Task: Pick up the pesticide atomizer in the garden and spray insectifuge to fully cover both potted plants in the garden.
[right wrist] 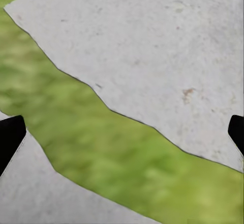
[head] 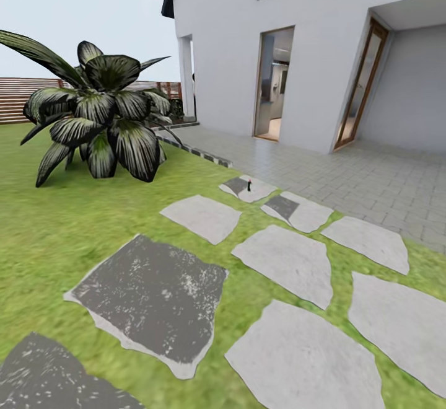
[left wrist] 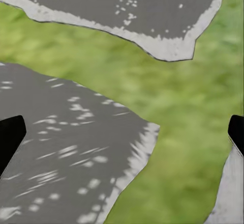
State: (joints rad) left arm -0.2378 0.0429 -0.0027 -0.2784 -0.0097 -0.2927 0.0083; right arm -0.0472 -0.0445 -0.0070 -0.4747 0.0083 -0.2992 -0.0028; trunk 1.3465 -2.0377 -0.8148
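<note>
Grey stepping stones [head: 285, 260] and lawn [head: 56, 235] underfoot, both jaws spread wide and empty, slim dark atomizer [head: 249, 184] tiny at twelve o'clock on a far stone, easily overrun or toppled when approaching.

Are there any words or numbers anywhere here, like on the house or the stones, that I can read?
None: no words, numbers, labels or signs can be read anywhere.
The white house wall is blank.
The stepping stones carry only pale speckles, no letters.
A tiny dark object standing on a far stone is too small to show any writing.
</note>
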